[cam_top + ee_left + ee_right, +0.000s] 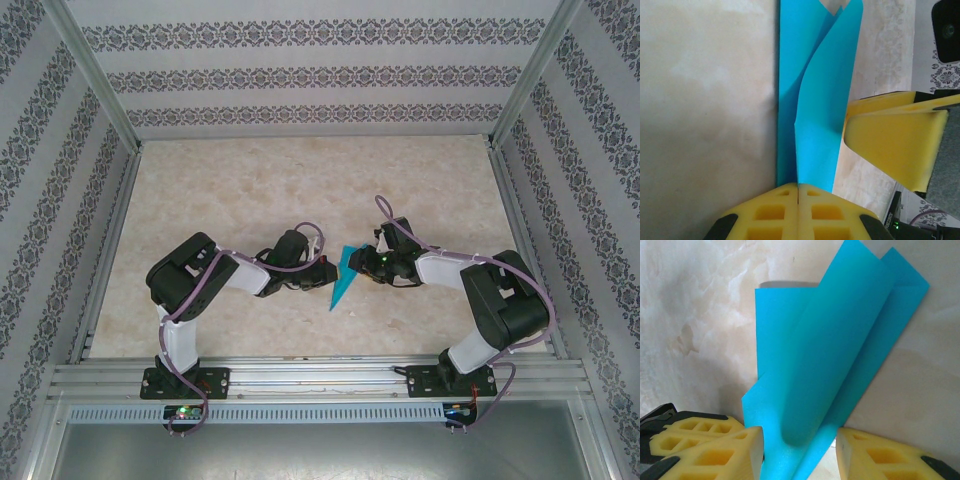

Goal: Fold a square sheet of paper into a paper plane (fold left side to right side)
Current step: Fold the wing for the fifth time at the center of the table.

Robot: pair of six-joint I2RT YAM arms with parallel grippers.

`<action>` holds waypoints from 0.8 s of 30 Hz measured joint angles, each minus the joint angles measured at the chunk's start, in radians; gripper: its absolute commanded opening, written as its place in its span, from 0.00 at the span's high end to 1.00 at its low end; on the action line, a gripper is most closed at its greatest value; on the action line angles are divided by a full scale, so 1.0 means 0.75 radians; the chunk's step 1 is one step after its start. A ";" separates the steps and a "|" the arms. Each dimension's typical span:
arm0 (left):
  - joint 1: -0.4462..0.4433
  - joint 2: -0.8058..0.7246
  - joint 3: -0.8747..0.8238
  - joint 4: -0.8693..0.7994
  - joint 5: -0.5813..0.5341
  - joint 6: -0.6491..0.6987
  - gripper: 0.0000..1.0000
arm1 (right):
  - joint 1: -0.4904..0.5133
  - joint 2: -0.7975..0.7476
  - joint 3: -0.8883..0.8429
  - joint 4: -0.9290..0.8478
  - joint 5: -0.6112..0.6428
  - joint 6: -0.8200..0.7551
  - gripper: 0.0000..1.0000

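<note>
The teal-blue paper point(344, 277) lies mid-table, creased into a narrow pointed shape with its tip toward the near edge. In the left wrist view my left gripper point(798, 187) is shut, its tips set on the near end of the paper point(815, 100), right on the crease. I cannot tell whether paper is pinched between them. In the right wrist view my right gripper point(799, 435) stands open around a raised, curling flap of the paper point(830, 355), and its left finger point(740, 445) touches that flap. From above, the left gripper point(325, 275) and right gripper point(368, 262) face each other across the paper.
The marbled beige tabletop point(250, 190) is walled by patterned panels on three sides, with metal rails point(300, 378) along the near edge. The right gripper's yellow fingers point(895, 140) sit close beside the paper in the left wrist view.
</note>
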 measured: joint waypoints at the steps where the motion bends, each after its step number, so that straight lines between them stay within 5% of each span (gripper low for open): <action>1: -0.003 0.000 0.001 -0.001 -0.005 0.004 1.00 | -0.001 0.002 0.000 0.000 0.000 0.000 0.56; 24: -0.030 0.013 0.024 -0.004 -0.039 0.022 1.00 | -0.001 0.000 0.001 -0.005 0.001 -0.011 0.57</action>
